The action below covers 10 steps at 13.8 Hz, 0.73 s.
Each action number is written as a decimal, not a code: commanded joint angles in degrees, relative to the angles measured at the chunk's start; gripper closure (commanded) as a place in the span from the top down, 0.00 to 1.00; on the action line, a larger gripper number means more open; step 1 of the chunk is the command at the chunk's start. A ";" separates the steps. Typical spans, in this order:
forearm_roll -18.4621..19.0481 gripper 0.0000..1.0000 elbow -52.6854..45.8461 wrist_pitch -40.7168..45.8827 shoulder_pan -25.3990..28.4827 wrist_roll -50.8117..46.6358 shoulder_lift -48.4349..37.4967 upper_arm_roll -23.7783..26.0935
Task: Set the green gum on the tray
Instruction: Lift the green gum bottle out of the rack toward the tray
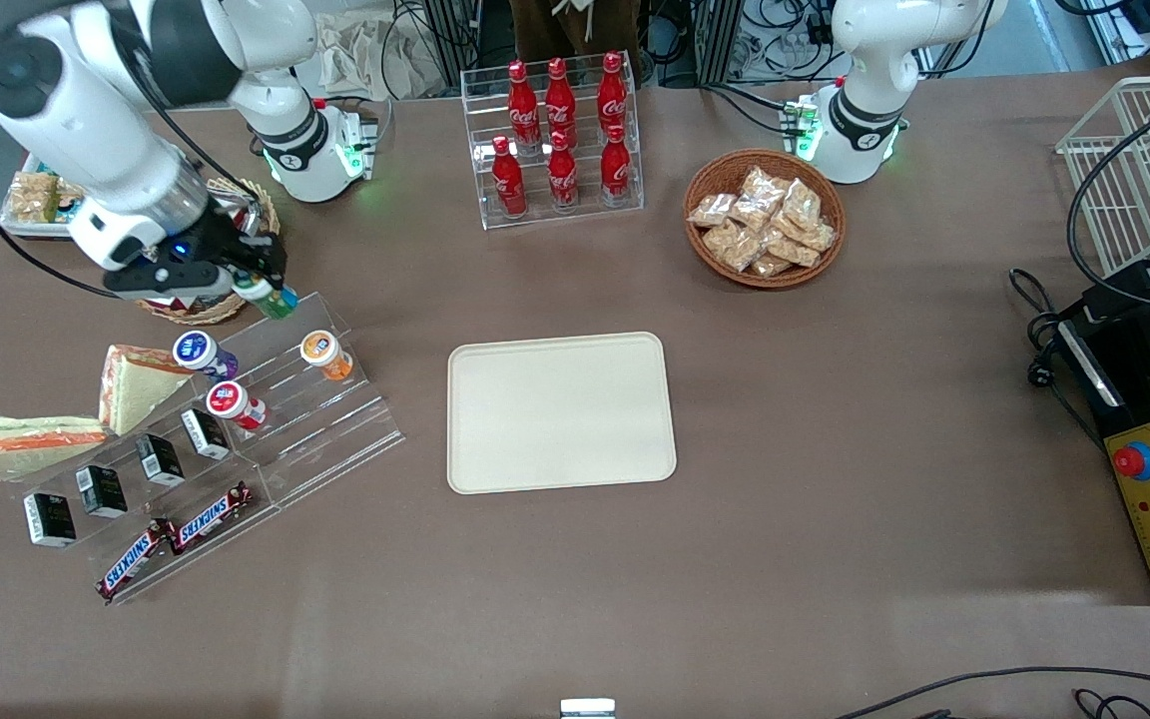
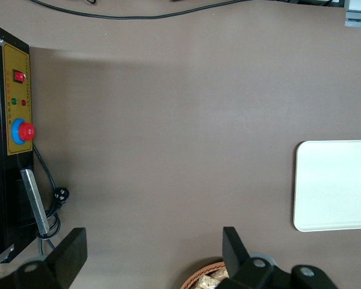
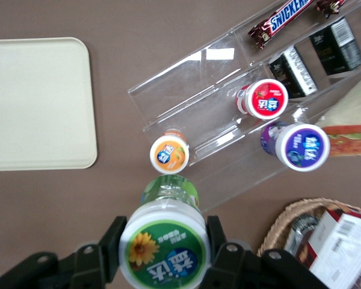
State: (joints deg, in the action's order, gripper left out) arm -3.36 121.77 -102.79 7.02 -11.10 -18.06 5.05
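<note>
The green gum (image 3: 163,247), a small green bottle with a white lid and green label, sits between the fingers of my right gripper (image 3: 165,250), which is shut on its lid. In the front view the gripper (image 1: 261,285) holds the green gum (image 1: 276,299) high above the top step of the clear display stand (image 1: 335,419), at the working arm's end of the table. The cream tray (image 1: 560,411) lies flat in the middle of the table, apart from the stand, with nothing on it; its corner also shows as the tray (image 3: 36,102) in the right wrist view.
On the stand's steps rest an orange-bodied bottle (image 1: 324,354), a purple one (image 1: 201,352), a red one (image 1: 234,403), black boxes and Snickers bars (image 1: 176,539). Sandwiches (image 1: 131,384) and a wicker basket (image 1: 201,305) lie close by. A cola rack (image 1: 555,140) and a snack basket (image 1: 765,218) stand farther from the camera.
</note>
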 commanded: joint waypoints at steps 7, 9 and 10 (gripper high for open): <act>-5.95 0.37 -26.31 15.88 5.01 -15.83 11.37 1.80; -6.22 0.37 -29.03 15.52 8.17 -26.11 14.88 4.25; -6.22 0.37 -30.70 14.74 9.49 -30.95 17.33 5.57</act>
State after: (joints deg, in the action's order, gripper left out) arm -8.26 96.86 -88.39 14.31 -33.30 -6.46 8.66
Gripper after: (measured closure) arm 0.410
